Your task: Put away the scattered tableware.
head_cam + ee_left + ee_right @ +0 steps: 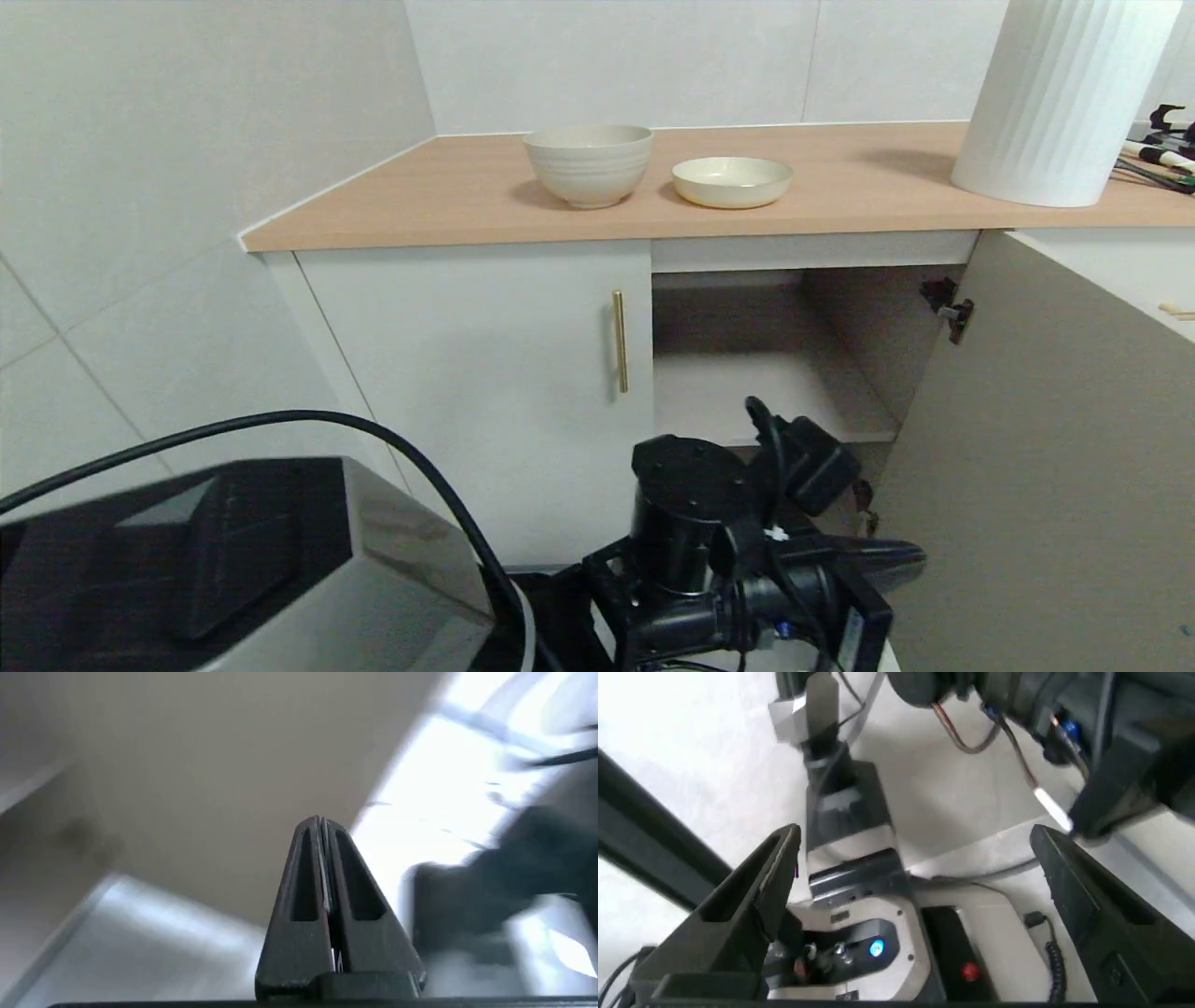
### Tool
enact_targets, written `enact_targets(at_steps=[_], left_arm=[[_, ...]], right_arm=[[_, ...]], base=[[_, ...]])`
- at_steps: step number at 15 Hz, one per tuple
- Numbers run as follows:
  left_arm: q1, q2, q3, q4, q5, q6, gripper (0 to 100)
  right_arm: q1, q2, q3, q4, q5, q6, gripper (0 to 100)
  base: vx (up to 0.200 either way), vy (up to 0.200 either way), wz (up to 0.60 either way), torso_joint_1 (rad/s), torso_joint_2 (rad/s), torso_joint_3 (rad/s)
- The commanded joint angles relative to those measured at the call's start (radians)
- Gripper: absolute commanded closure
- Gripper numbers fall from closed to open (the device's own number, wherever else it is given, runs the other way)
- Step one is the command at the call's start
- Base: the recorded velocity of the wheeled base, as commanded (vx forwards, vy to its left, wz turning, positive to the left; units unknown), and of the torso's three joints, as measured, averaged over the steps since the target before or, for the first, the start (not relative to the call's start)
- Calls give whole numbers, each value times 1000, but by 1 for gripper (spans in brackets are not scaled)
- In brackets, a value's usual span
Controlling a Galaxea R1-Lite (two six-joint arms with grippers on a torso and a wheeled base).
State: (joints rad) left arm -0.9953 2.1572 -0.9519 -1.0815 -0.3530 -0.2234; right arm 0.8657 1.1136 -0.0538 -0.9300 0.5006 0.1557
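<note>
Two dishes wait on the tabletop (420,201): a deep ribbed bowl (588,163) and, just beside it on the robot's right, a shallow little dish (732,180). They are near each other but not touching, and both sit close to the front edge. That is where I think trouble could start. A pincer that comes in for one dish could bump the other and push it off the edge, and then it could break on the floor. The dishes look smooth and shiny, so a grip on a thin rim may slip. The left pincer (319,831) is almost closed, with nothing to be seen in it, so it has to open before it can grab anything. The right pincer (917,840) is wide open and empty. Under the tabletop is a white cupboard. Its left door (476,373) is closed and has a thin gold handle (620,341). Its right door (1036,448) hangs open, and a bare shelf (747,397) shows inside. I think a dish carried down to that shelf could knock on the tabletop's front edge or on the open door. A tall white ribbed pot (1064,98) stands farther along to the right, well apart from the dishes, with some pens (1158,154) beside it. A wide swing of an arm could tip it. Pale tiled walls (187,140) meet in a corner behind the tabletop.
</note>
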Motion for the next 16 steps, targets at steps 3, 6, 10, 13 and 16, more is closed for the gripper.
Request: enact_targets(at_steps=[3,6,10,13,16], left_arm=[[145,-89,162,-41,55,64,100],[279,-238,311,-43,161,150,100],[406,-459,398,26,180,157,100],[509,-632,386,273,180,157,100],[603,-743,348,460,177,151,100]], right_arm=[[-70,3,-47,5,-10,5,0],[-157,32,-83,5,-8,7,0],[-286,166,-230,5,-14,-1,0],[-327,318,-382,10,-19,-10,0],[-355,439,-535,22,-40,-10,0]], base=[[0,0,0,0,0,0],[0,0,0,0,0,0],[0,0,0,0,0,0],[0,0,0,0,0,0],[0,0,0,0,0,0]])
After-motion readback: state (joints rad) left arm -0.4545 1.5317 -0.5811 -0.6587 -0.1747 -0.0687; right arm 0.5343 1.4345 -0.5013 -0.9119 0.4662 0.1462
